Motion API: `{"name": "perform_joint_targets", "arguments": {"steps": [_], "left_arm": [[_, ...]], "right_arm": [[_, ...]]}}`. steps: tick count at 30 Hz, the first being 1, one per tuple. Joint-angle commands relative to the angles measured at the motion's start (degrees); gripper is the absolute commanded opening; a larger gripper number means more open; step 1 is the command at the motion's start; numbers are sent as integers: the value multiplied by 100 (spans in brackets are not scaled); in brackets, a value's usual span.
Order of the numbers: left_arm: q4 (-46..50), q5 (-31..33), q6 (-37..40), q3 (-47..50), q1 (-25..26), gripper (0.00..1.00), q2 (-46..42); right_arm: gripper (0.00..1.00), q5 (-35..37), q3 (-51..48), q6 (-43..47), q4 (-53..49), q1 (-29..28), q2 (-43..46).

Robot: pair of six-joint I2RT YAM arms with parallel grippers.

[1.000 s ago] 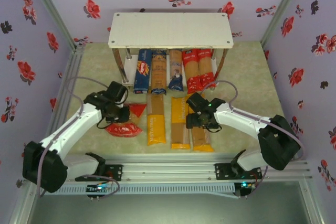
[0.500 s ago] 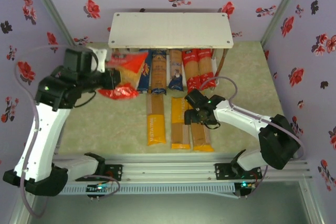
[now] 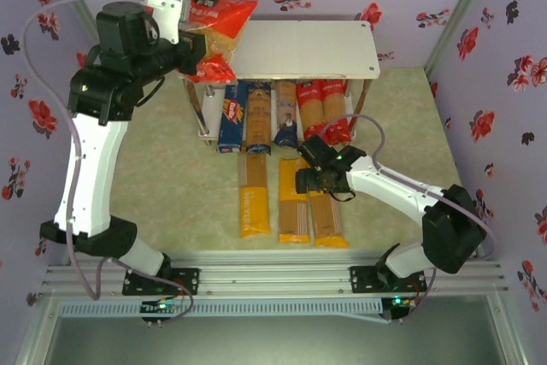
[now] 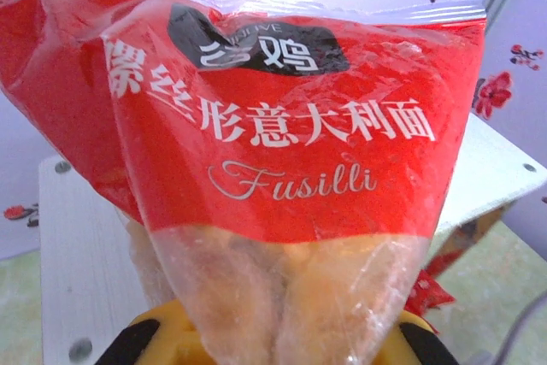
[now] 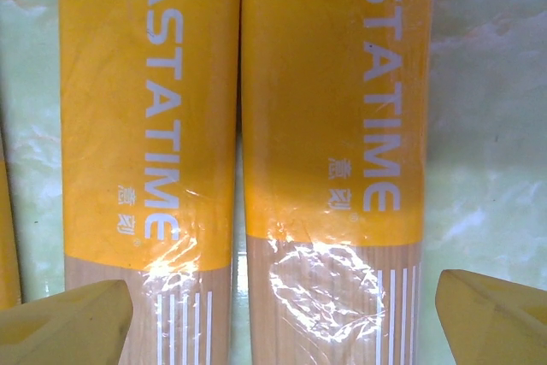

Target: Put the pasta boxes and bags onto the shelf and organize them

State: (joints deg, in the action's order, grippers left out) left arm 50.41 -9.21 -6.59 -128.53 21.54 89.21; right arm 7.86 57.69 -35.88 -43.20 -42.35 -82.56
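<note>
The wide red plastic bag of fusilli (image 3: 211, 16), with a clear lower half showing the pale pasta, is up in the air over the left end of the shelf's top board. It is pinched by the left jaws, which are closed tight on its clear lower end. The red printed end points to the back wall. I cannot tell whether the bag touches the board. The left arm (image 3: 92, 151) stands tall and reaches over that corner.

The two-tier white shelf with thin metal legs (image 3: 299, 49) stands at the far side of the table. On its lower board, side by side and poking out toward the front, lie a long dark-blue cardboard box, a long clear packet of spaghetti, a shorter box (image 3: 285, 119) and two long red packets (image 3: 311, 114).

In front of them, three long yellow-orange packets (image 3: 253, 201) lie lengthwise on the pale green marbled table (image 3: 154, 194). In the right wrist view the right jaws are spread wide and hold nothing. They hang over the middle packet (image 5: 149, 126) and the right packet (image 5: 333, 126), which lie just beside each other. The right arm (image 3: 397, 194) stretches low across the table.
</note>
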Motion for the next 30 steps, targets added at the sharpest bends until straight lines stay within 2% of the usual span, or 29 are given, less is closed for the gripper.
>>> {"name": "perform_joint_targets", "arguments": {"steps": [1,9,15,20,30], "left_arm": [[-1648,-13,222,-178,-97,0,83],[-2296,193,7,-220,-150,0,596],[-2102,511,-157,-455,-154,0,957],[-2235,834,-322,-25,-154,0,896],[-2231,869,-378,358,-163,0,1095]], "right_arm": [[93,185,119,151,-233,50,-25],[93,224,108,181,-217,75,-34],[92,242,39,169,-236,104,-8],[92,215,-68,152,-179,135,7],[92,207,-223,95,-123,154,26]]}}
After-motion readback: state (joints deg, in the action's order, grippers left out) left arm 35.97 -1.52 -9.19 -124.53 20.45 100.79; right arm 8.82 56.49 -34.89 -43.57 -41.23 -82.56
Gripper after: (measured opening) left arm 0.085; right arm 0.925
